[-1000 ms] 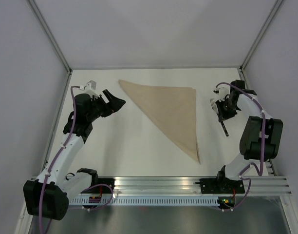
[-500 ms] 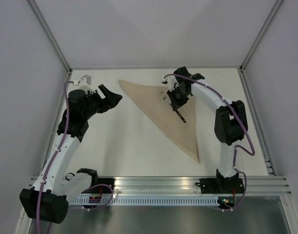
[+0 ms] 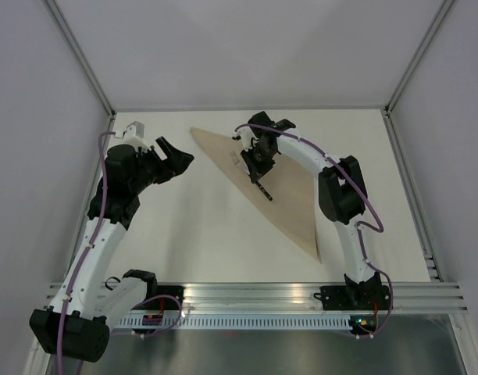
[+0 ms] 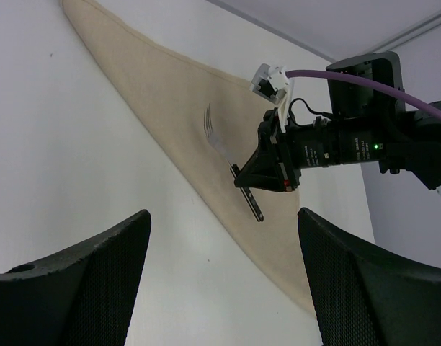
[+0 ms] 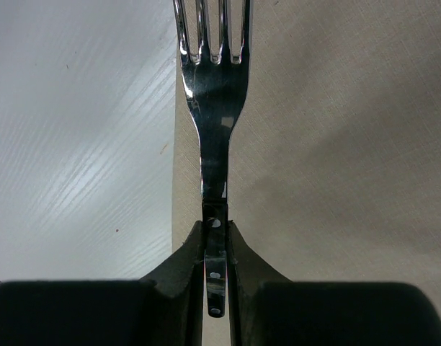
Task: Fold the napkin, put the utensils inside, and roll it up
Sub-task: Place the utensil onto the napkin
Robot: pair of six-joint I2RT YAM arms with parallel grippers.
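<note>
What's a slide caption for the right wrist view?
Right gripper holds fork by its handle over the napkin, near its edge.

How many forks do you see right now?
1. The fork is held in the right gripper, over the napkin near its left edge. No other shows, though the fold could hide one.

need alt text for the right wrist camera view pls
The right end effector grips a silver fork by its handle, tines pointing away from the camera. The fork hangs over the edge of a beige napkin, which fills the right side; bare white table shows on the left.
</note>
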